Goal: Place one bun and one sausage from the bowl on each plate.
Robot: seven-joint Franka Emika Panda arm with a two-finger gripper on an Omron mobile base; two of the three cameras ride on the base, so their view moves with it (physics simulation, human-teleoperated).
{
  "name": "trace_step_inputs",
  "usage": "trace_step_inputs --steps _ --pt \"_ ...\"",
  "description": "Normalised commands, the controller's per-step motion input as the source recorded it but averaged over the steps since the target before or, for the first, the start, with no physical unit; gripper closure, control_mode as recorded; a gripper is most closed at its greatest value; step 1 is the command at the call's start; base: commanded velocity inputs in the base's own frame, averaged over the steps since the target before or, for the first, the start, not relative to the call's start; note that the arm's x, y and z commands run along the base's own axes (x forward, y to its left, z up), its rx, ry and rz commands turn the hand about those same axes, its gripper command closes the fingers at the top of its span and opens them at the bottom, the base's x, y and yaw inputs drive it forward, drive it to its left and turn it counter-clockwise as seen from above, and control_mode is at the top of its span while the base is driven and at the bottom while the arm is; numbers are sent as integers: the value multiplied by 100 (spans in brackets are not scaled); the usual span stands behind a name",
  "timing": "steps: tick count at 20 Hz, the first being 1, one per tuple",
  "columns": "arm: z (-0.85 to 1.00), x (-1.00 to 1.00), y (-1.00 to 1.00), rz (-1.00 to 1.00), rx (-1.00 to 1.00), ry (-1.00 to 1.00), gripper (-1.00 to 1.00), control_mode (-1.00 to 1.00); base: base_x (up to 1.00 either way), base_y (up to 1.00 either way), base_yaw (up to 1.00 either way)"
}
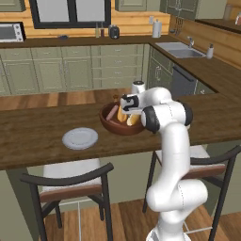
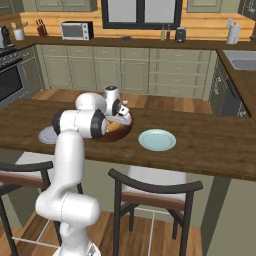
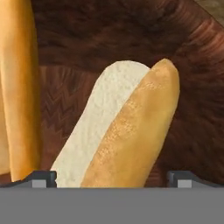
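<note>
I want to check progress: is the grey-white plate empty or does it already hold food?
Empty. The grey-white plate lies bare on the counter, while buns and a sausage sit in the bowl.

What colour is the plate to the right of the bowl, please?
Pale blue-green; the plate shows best in the right base view.

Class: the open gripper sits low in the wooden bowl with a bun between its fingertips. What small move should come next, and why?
Probably close the gripper on the bun: its jaws stand open either side of it inside the bowl, and both plates are bare.
</note>
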Motion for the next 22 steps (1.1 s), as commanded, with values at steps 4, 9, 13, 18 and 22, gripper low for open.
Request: trace_step_inputs --steps 4,9,13,18,22 --pt "-48 0 9 1 -3 0 100 -100 0 0 0" --pt "-15 -5 1 1 0 -2 100 -100 0 0 0" --pt "77 -35 -11 2 0 -11 100 -100 0 0 0" --pt "83 -55 -46 0 1 -10 100 -100 0 0 0" --pt "14 -69 -90 0 0 -6 100 -100 0 0 0"
